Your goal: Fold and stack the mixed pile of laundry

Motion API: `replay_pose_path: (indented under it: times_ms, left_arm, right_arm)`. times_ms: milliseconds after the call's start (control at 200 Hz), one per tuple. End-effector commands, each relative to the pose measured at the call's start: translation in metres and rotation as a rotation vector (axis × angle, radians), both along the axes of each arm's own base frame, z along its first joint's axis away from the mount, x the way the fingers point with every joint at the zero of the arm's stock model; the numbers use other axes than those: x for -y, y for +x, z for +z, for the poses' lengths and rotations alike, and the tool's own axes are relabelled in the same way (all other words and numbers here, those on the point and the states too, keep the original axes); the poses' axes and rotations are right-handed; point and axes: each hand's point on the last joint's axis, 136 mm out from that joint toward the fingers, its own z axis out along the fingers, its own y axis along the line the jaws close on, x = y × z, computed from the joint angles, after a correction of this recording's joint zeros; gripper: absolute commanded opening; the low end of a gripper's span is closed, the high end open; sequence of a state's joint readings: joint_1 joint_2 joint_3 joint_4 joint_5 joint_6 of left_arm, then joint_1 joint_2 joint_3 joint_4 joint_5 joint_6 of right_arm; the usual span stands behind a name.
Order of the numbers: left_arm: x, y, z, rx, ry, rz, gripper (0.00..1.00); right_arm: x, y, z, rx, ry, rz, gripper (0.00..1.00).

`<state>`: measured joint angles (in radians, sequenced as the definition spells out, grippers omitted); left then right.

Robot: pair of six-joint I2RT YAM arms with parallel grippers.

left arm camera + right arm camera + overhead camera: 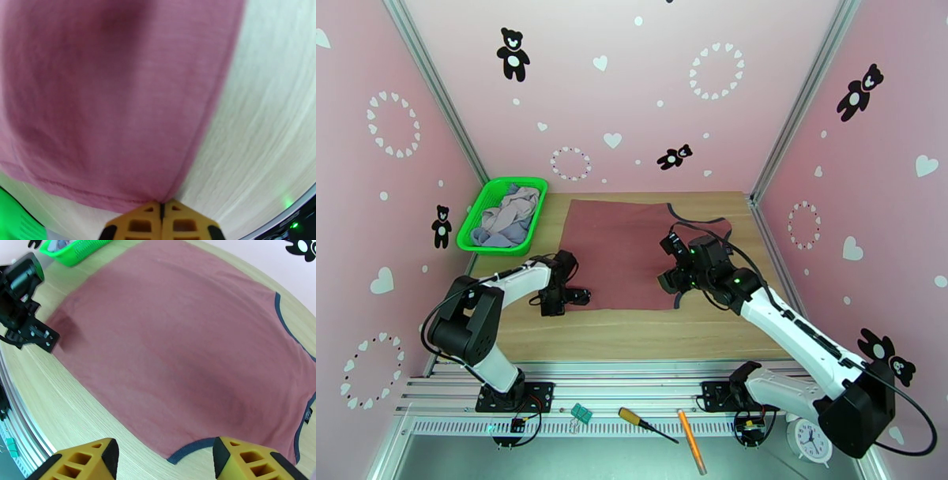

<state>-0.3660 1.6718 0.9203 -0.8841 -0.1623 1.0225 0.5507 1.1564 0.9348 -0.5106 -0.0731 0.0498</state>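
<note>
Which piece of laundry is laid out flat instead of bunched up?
The rust-red top, spread flat on the table; the pale grey shirt sits crumpled in the green basket.

Bright, even light; rust-red top (110,98) blurred close up, edges bowed

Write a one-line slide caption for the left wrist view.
Left gripper shut on a corner of the rust-red top, spread over the wooden table.

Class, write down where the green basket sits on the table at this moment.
In the top external view, the green basket sits at the far left corner of the table, just left of the spread rust-red top, with crumpled grey clothes inside.
</note>
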Motion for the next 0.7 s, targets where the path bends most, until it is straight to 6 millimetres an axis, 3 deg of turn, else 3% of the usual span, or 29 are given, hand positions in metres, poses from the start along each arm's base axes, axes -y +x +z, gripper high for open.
replay_pose_path:
  times_ms: [0, 370, 561, 696]
  left_arm:
    - [0.01, 0.016, -0.024, 0.059, -0.069, 0.041, 0.0]
    - [0.011, 0.039, 0.019, 0.263, -0.121, 0.06, 0.0]
    - [0.009, 0.044, 0.024, 0.279, -0.128, 0.065, 0.0]
    - [0.01, 0.044, 0.024, 0.281, -0.133, 0.067, 0.0]
  right_arm:
    - [0.007, 0.001, -0.018, -0.062, -0.132, 0.02, 0.67]
    - [0.027, -0.023, -0.116, -0.33, -0.746, 0.131, 0.62]
    - [0.031, -0.025, -0.149, -0.386, -0.819, 0.154, 0.62]
    - [0.027, -0.026, -0.156, -0.392, -0.805, 0.166, 0.62]
